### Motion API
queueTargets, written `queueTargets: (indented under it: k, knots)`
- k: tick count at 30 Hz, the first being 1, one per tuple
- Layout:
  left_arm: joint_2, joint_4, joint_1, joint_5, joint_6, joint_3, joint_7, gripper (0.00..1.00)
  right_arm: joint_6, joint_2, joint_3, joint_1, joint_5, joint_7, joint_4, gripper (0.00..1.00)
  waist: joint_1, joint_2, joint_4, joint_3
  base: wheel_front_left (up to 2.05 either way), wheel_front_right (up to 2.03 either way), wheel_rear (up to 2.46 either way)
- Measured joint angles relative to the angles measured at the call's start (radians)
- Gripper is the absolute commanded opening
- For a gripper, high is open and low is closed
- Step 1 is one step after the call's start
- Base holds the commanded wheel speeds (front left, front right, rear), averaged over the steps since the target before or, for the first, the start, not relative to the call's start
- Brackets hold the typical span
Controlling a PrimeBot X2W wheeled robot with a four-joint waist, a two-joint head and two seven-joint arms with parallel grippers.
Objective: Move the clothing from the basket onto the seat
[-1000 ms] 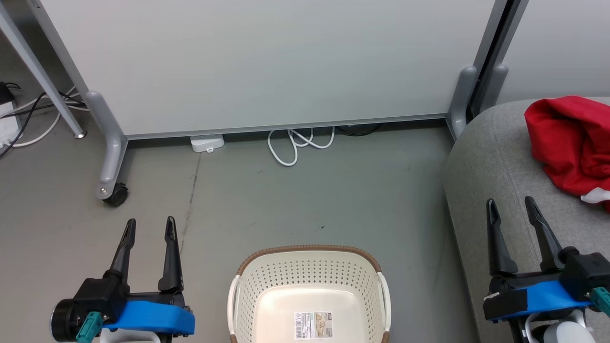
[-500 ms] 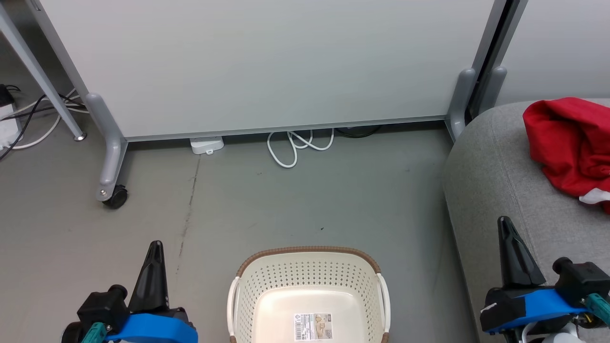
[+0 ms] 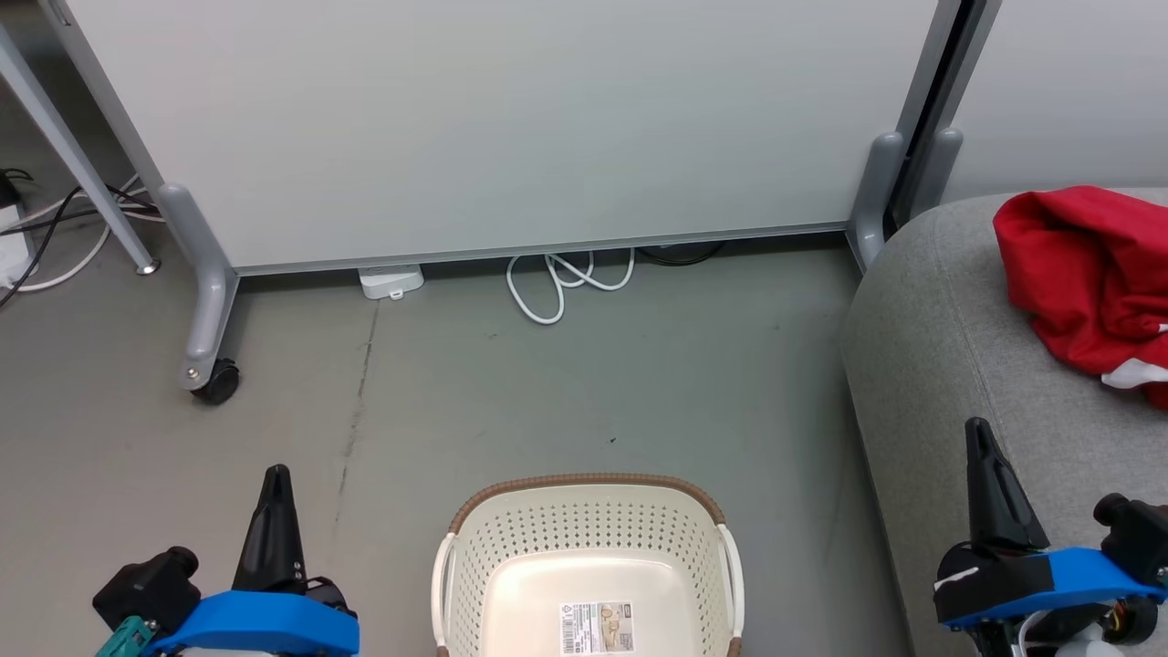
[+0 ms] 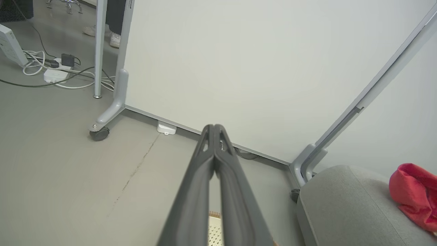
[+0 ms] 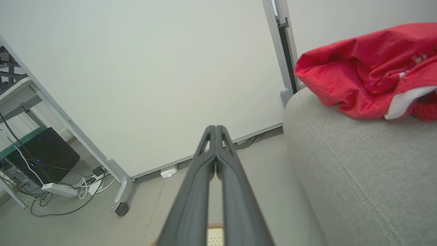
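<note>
While both grippers are sitting with fingers pressed together and empty, the red clothing is lying on the grey seat.
The left gripper is hovering over the floor left of the basket; the right gripper is hovering over the seat's near edge, apart from the clothing.

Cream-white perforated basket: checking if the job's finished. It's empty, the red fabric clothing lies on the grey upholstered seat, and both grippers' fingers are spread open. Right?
Not open: each wrist view shows the left gripper and right gripper with fingers shut. The cream-white perforated basket is empty, and the red fabric clothing lies on the grey upholstered seat.
</note>
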Motion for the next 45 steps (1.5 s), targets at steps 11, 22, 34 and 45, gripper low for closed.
queueTargets:
  k: [11,22,34,45]
  knots:
    - [-0.001,-0.002,-0.012,-0.176,0.000,0.013,0.044,0.00,0.000,0.000,-0.002,-0.002,0.182,0.044,0.002,0.00,0.0000,0.0000,-0.006,-0.003,0.00,0.00,0.00]
    - [-0.001,-0.005,-0.025,-0.318,0.000,0.027,0.081,0.00,0.000,0.000,-0.004,-0.003,0.329,0.083,0.005,0.00,0.0000,0.0000,-0.011,-0.006,0.00,0.00,0.00]
    - [-0.001,-0.007,-0.034,-0.471,-0.001,0.036,0.118,0.00,0.000,0.000,-0.007,-0.008,0.488,0.121,0.008,0.00,0.0000,0.0000,-0.018,-0.009,0.00,0.00,0.00]
    - [-0.002,-0.008,-0.046,-0.597,-0.007,0.048,0.150,0.00,0.000,-0.001,-0.009,-0.011,0.616,0.153,0.011,0.00,0.0000,0.0000,-0.023,-0.012,0.00,0.00,0.00]
